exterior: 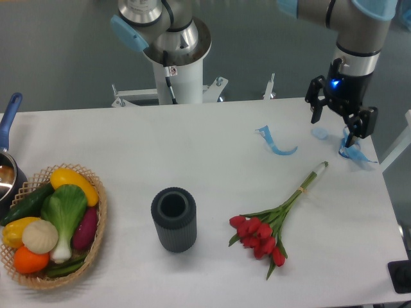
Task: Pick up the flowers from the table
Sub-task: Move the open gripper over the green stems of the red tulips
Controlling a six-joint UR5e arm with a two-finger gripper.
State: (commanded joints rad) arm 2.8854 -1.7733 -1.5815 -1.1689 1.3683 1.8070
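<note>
Flowers (270, 224) lie flat on the table (192, 147); the gripper (334, 125), jaws spread and empty, should drop over the bound stems (not the buds)

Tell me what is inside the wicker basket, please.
The wicker basket holds vegetables: a yellow pepper, green leafy one, a pale round one and an orange one. Its bottom is covered.

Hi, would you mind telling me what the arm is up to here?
It is after the flowers, which lie untouched on the table right of a dark vase. The gripper hangs open and empty above the far right edge, beyond the stem end, near blue tape scraps. A vegetable basket sits far left.
</note>
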